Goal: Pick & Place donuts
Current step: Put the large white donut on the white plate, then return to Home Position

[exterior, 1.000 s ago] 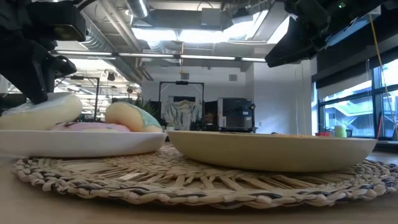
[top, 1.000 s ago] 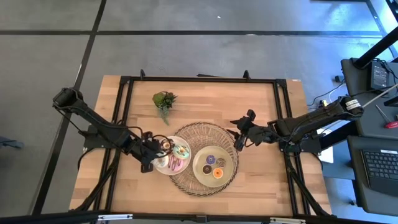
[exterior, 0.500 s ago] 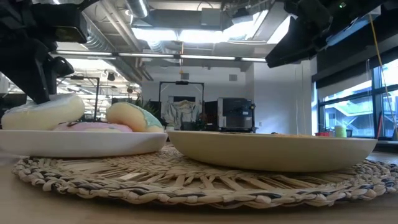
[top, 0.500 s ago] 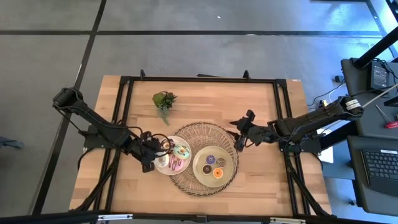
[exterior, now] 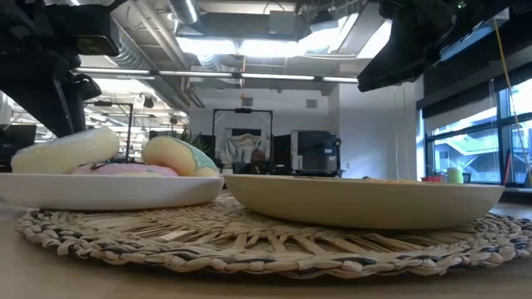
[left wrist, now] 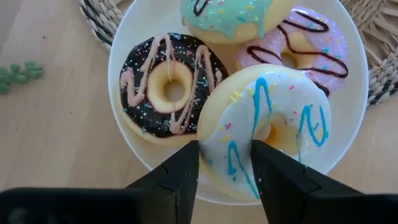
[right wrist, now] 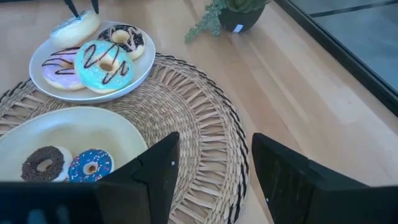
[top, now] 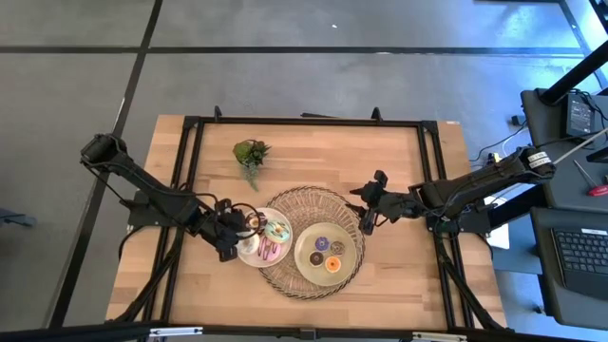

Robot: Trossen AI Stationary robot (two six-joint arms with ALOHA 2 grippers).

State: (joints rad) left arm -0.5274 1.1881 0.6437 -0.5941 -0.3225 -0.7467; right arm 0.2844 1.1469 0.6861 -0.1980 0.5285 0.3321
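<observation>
A white plate (left wrist: 118, 68) holds a brown donut (left wrist: 171, 87), a mint one (left wrist: 233, 18), a pink one (left wrist: 311, 43) and a white donut with blue drizzle (left wrist: 267, 130). My left gripper (left wrist: 225, 180) is opening around that white donut at the plate's left side (top: 249, 249). In the low view the white donut (exterior: 71, 149) sits tilted under the left gripper. A pale-green plate (top: 306, 237) carries several more donuts, among them purple (top: 321, 244) and orange (top: 332, 264). My right gripper (top: 366, 214) hovers open over the woven mat's right edge (right wrist: 230, 155). My left gripper is loosening its hold on the white donut's rim (left wrist: 227, 165), one finger (left wrist: 180, 177) on each side. The fingers come from above and from the table's left. The donut is tilted, its raised edge toward the other donuts and its low edge near the plate; whether it touches the plate I cannot tell.
Both plates rest on a round woven mat (top: 285, 275). A green plant sprig in a small pot (top: 251, 154) stands toward the far left of the table. Bare wood lies near and far of the mat. A black frame runs along the table's edges (top: 304, 121).
The white donut has shifted a little toward the table's right with my left gripper, staying tilted over the white plate. My right gripper has edged slightly toward the mat.
</observation>
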